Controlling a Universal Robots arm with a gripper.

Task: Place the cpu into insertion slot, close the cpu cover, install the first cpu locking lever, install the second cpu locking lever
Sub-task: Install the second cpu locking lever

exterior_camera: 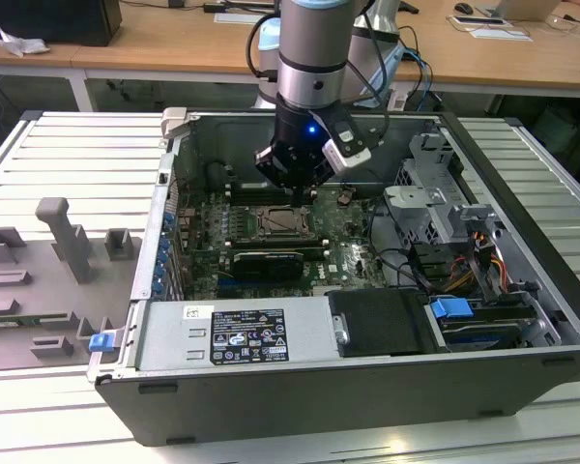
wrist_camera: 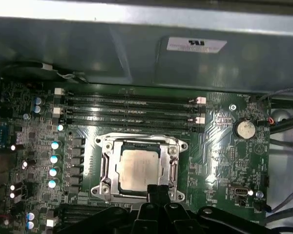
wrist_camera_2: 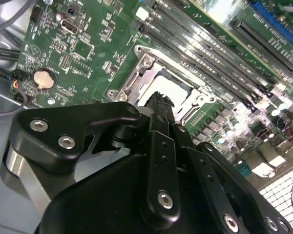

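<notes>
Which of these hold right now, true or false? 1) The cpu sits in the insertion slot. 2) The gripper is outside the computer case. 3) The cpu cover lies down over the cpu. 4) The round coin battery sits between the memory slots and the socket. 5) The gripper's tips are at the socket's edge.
1) True: the cpu lies in the insertion slot.
2) False: the gripper hangs inside the case, above the motherboard.
3) True: the cpu cover frames the chip, lying flat.
4) False: the coin battery sits off to one side, past the ends of the memory slots.
5) True: in both wrist views the tips meet the socket's rim.
</notes>
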